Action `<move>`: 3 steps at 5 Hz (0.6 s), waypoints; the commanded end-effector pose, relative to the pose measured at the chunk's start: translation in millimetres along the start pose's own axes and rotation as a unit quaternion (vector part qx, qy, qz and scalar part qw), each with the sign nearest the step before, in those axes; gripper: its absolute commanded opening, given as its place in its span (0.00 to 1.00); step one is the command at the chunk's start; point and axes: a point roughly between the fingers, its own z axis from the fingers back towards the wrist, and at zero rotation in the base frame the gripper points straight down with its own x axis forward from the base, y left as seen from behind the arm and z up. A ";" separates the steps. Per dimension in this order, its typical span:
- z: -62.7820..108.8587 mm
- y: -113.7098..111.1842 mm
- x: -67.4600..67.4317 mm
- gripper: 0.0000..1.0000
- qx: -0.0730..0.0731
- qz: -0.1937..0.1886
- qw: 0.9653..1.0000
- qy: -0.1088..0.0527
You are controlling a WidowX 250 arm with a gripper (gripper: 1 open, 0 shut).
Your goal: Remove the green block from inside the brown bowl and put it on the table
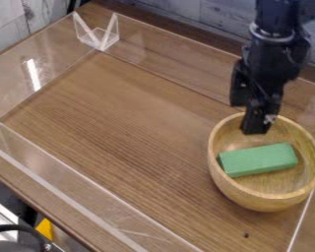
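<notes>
The green block (259, 159) lies flat inside the brown bowl (232, 182), which sits on the table (121, 128) at the right, near the front. My gripper (248, 108) hangs above the bowl's far-left rim, pointing down. Its black fingers (258, 119) stand apart with nothing between them. It is clear of the block and touches neither block nor bowl.
Low clear acrylic walls (68, 212) edge the table on the left and front. A clear folded acrylic stand (97, 31) sits at the far left corner. Bare wood-grain surface spreads left of the bowl.
</notes>
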 end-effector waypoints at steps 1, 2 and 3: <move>16.6 -7.0 -3.3 1.00 0.025 -0.002 0.999 -0.035; 15.5 -9.1 -10.2 1.00 0.026 0.007 0.999 -0.040; 15.5 -10.7 -16.6 1.00 0.028 0.018 0.998 -0.044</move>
